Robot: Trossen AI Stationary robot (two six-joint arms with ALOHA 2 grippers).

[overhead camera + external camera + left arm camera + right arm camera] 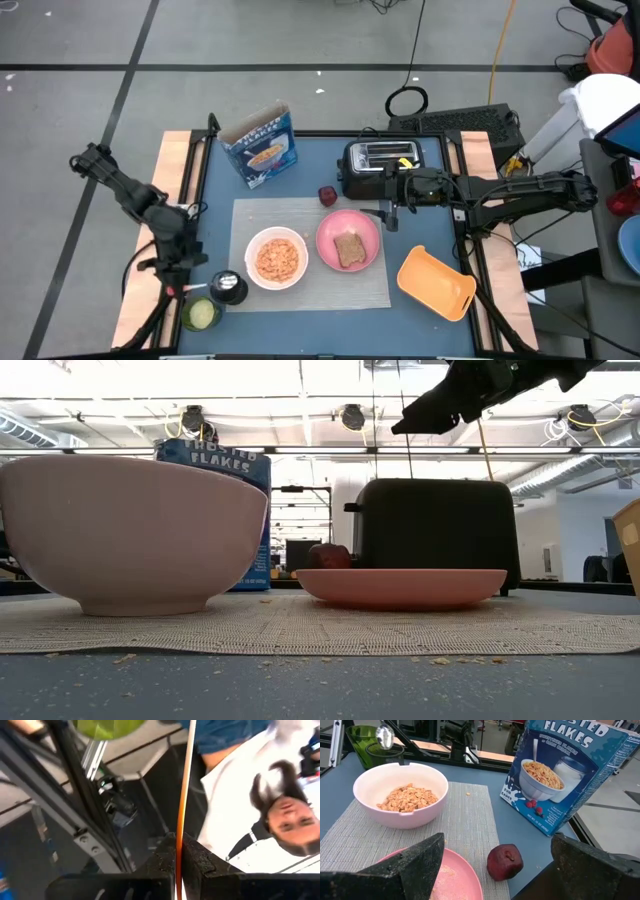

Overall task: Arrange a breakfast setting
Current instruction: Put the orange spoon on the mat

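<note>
On the grey mat (pixel 250 215) stand a white bowl (pixel 277 258) of cereal flakes and a pink plate (pixel 347 240) with a brown toast slice (pixel 349 250). A dark red fruit (pixel 328 195) lies on the table just beyond the mat's far edge. My left gripper (pixel 185 288) is at the table's near left corner, shut on the metal spoon (pixel 385 737), above a green cup (pixel 200 313). My right gripper (pixel 497 840) hangs open above the plate's far edge, in front of the toaster, holding nothing. My left gripper pinches the spoon's thin handle (pixel 176 865) between its two fingers, with the handle running forward along them, seen edge-on. The fingers come from the table's left, slanting a little down. The spoon is lifted clear, its bowl (pixel 385 737) in the air by the green cup (pixel 362 740).
A black toaster (pixel 380 165) and a blue cereal box (pixel 260 145) stand at the far side. A yellow-orange dish (pixel 436 283) lies right of the mat. A dark round thing (pixel 228 290) sits beside the green cup. A person (pixel 280 815) is beyond the table's near side.
</note>
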